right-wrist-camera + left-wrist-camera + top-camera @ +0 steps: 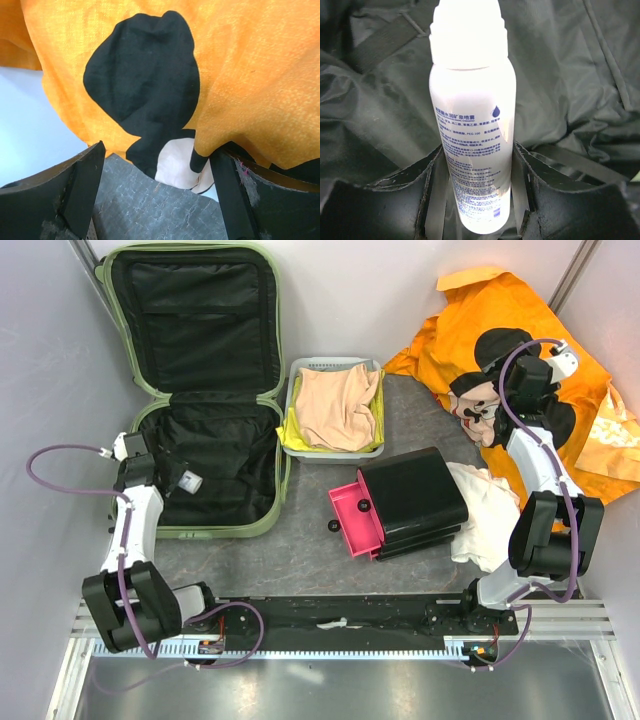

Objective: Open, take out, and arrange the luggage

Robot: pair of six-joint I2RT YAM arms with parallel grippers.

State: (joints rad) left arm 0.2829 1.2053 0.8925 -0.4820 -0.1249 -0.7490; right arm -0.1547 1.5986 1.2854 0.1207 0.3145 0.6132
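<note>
Jaws of left gripper (477, 160) clamp printed bottle (470, 95).

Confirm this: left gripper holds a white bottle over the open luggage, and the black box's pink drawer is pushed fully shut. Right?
Not quite. The pink drawer of the black box is pulled out, not shut; the top external view shows it. The left gripper does hold the white bottle over the open luggage.

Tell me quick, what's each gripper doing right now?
Left gripper: closed on the white bottle.
Right gripper: open, at the orange cloth.
</note>
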